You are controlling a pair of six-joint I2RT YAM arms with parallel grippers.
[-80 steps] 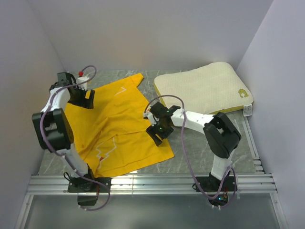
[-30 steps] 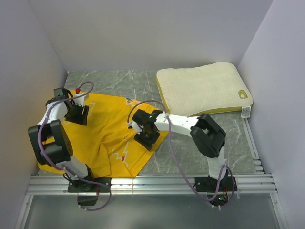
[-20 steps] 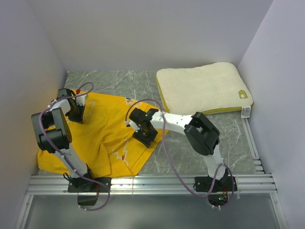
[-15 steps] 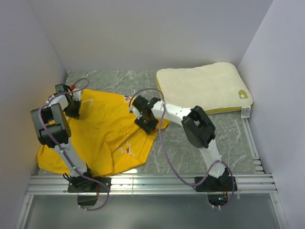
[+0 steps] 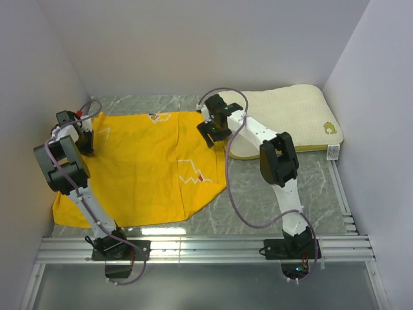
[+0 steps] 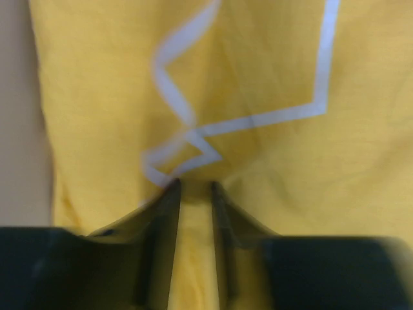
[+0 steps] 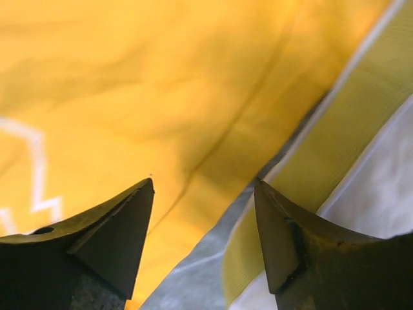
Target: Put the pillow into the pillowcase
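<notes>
1. The pillowcase (image 5: 142,168) is spread flat on the counter (image 5: 258,194), left-centre of the top view, white-outline side up. It looks thin, limp and light, so it will probably bunch and slide. Take one layer at the open hem, not mid-panel. No view shows which edge is open.
2. The pillow (image 5: 290,113) lies flat at the upper right of the top view. Judged soft, bulky and light, but it holds its shape. Grip it at a corner or on the yellowish side edge, and expect drag against the cloth.
3. Your right hand (image 5: 211,132) has its jaws wide apart with nothing between them. It hovers where the pillowcase's right edge meets the pillow's left end.
4. Your left hand (image 5: 82,139) is at the pillowcase's upper-left corner, jaws nearly together with a narrow slot.
5. Only the left wrist view shows cloth puckering at that hand's tips. You still can't tell whether it is pinched.
6. The right wrist view shows a sliver of grey counter between pillowcase and pillow: beside, not overlapping. Only the top view gives the full layout.
</notes>
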